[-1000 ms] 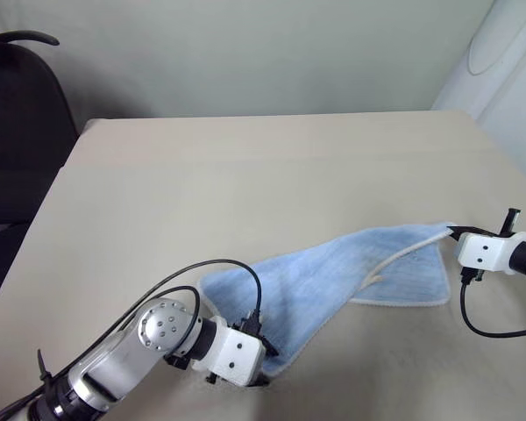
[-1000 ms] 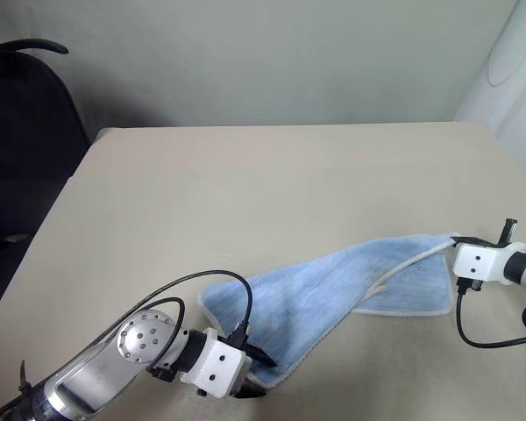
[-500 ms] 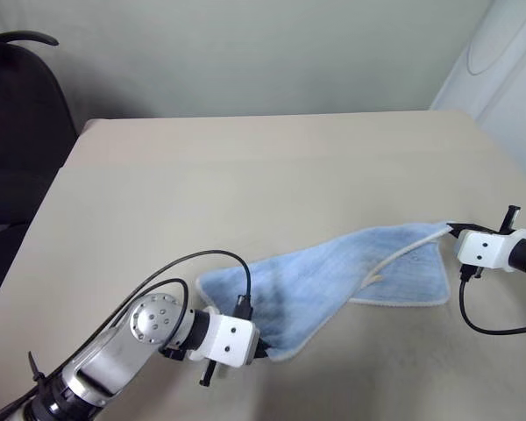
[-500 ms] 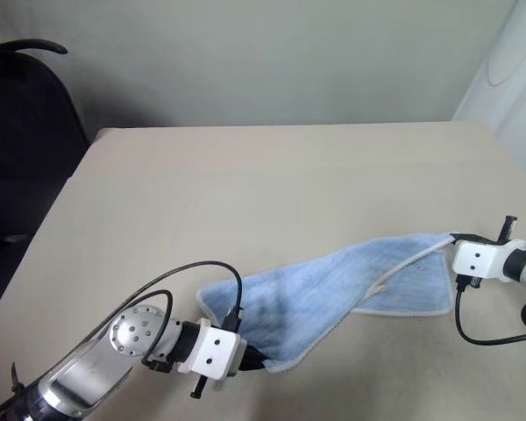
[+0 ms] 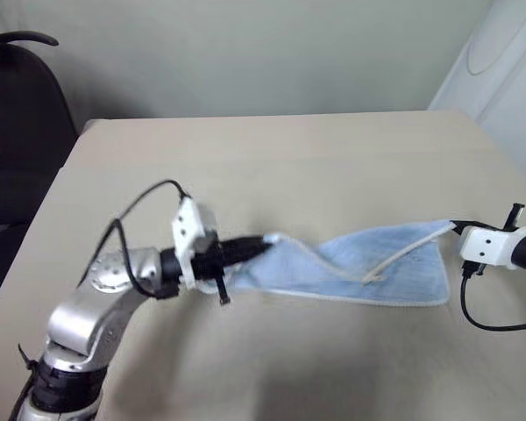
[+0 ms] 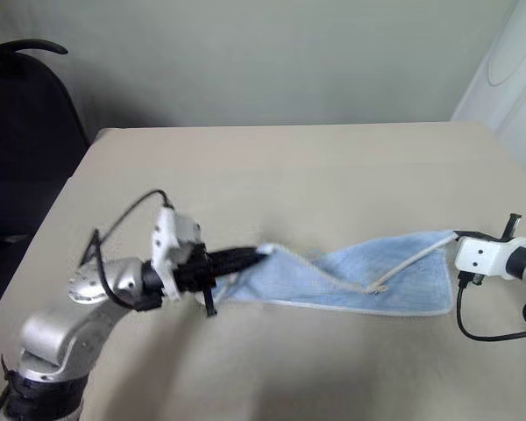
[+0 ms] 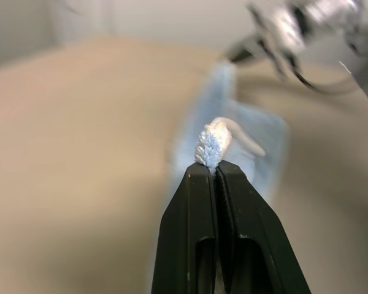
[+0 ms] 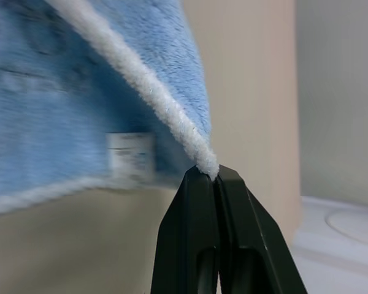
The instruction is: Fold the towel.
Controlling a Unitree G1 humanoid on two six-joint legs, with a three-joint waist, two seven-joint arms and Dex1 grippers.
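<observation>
Left gripper [image 5: 261, 245] now raised, pinching towel [image 5: 394, 267] corner off table [image 5: 245, 167] (right gripper [image 8: 216, 174] stays clamped on opposite corner)

A plain beige table [image 5: 272, 167] with a smooth, matte top carries everything here — its far edge runs straight below a pale wall, and its far left corner is rounded. The only thing lying on it is the towel [image 5: 394, 267], a light blue terry cloth with whitish stitched edging. The cloth's lower edge rests on the tabletop on the right-hand half of the surface — while its two ends are raised off it, the cloth stretched lengthwise between them. A whitish edge strip crosses its blue face diagonally.
</observation>
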